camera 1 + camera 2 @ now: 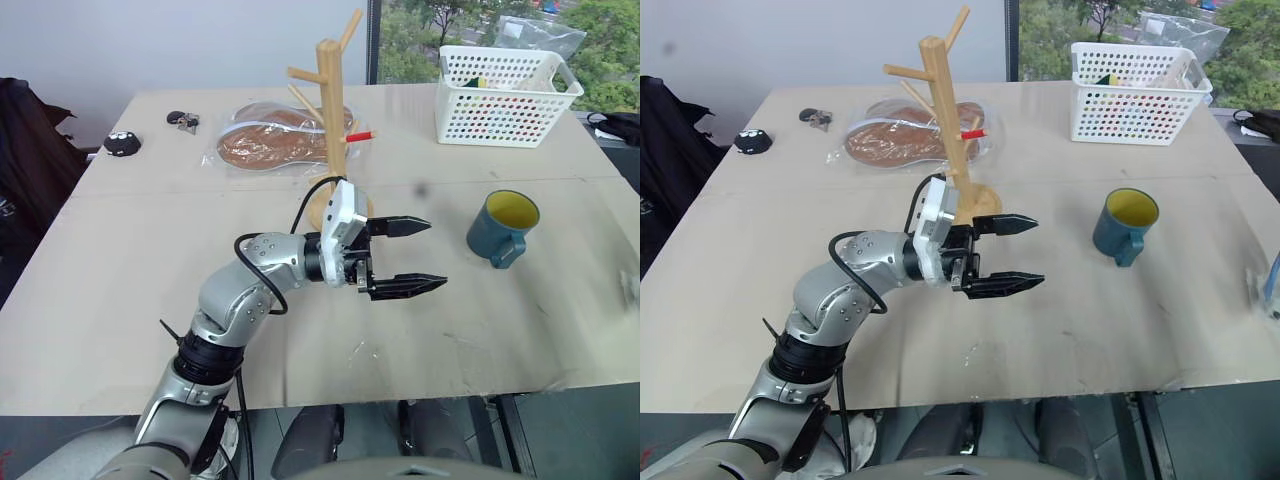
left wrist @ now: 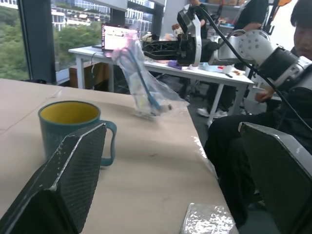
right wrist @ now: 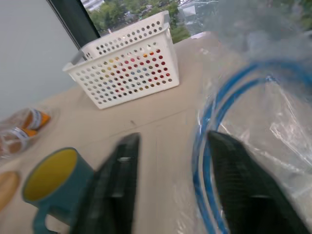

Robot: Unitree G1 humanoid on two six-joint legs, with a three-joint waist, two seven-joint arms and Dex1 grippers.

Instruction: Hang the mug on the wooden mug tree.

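Mug (image 1: 501, 227) stands upright beside the mug tree (image 1: 334, 130), and the left gripper (image 1: 408, 256), wide open and empty, points toward it to grasp.

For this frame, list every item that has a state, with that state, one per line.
mug: upright on the table, unheld, empty.
wooden mug tree: upright, no mug on its pegs.
left pincer: open, empty, pointing toward the mug.
right pincer: fingers apart, gripping nothing.
white basket: upright, holding items.
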